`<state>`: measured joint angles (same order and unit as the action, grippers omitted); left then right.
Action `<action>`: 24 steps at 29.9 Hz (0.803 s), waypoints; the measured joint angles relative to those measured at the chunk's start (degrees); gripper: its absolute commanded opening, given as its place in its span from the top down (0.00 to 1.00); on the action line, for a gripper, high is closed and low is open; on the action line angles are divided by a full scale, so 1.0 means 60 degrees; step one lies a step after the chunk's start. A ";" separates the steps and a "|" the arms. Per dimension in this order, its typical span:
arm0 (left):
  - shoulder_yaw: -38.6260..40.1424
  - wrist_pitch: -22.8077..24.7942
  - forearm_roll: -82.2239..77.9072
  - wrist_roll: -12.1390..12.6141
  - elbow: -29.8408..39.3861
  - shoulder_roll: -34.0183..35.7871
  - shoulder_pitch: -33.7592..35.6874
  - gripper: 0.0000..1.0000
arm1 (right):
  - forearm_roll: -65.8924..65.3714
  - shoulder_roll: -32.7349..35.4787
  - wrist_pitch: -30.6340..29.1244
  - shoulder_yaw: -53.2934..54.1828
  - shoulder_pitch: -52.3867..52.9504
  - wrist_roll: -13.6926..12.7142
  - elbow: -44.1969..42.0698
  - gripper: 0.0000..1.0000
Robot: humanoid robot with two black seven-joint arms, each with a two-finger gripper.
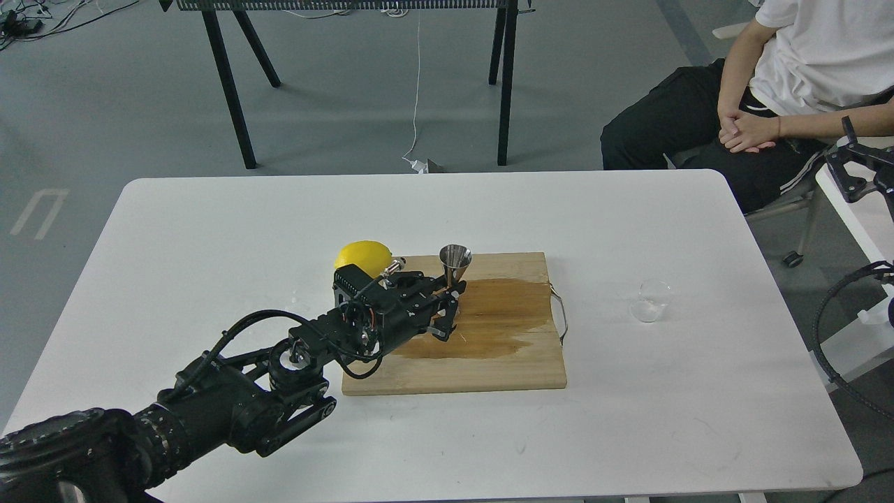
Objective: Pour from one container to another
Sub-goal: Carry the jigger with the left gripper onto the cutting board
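Observation:
The steel jigger (455,260) stands upright over the back middle part of the wooden board (489,367). Only its upper cone shows; its waist and lower cone are hidden between the fingers of my left gripper (447,311), which is shut on it. I cannot tell whether its base touches the board. The small clear cup (649,301) stands alone on the white table (209,230), to the right of the board and far from the gripper. My right gripper is out of view.
A yellow lemon (362,254) lies just behind my left wrist at the board's left corner. A dark wet stain (499,314) covers the board's middle. A metal handle (561,316) sticks out on its right side. A seated person (768,91) is at the back right.

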<state>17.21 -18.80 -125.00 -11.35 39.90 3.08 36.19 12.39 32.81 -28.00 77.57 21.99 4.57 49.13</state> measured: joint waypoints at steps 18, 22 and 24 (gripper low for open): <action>-0.0002 0.0000 0.0000 -0.0065 0.0055 0.0048 0.0006 0.33 | 0.0000 -0.0089 0.0000 0.0006 0.0002 0.0015 0.0000 0.00; -0.0013 0.0000 0.0000 -0.0176 0.0242 0.0220 -0.0018 0.32 | 0.0000 -0.0092 0.0000 0.0006 0.0002 0.0015 0.0000 0.00; -0.0061 0.0000 0.0000 -0.0269 0.0402 0.0386 -0.0064 0.29 | -0.0004 -0.0095 0.0000 0.0006 0.0002 0.0015 0.0000 0.00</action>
<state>16.85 -18.81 -125.00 -12.96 42.31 5.39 35.81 12.37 32.24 -28.00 77.61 22.00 4.66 49.13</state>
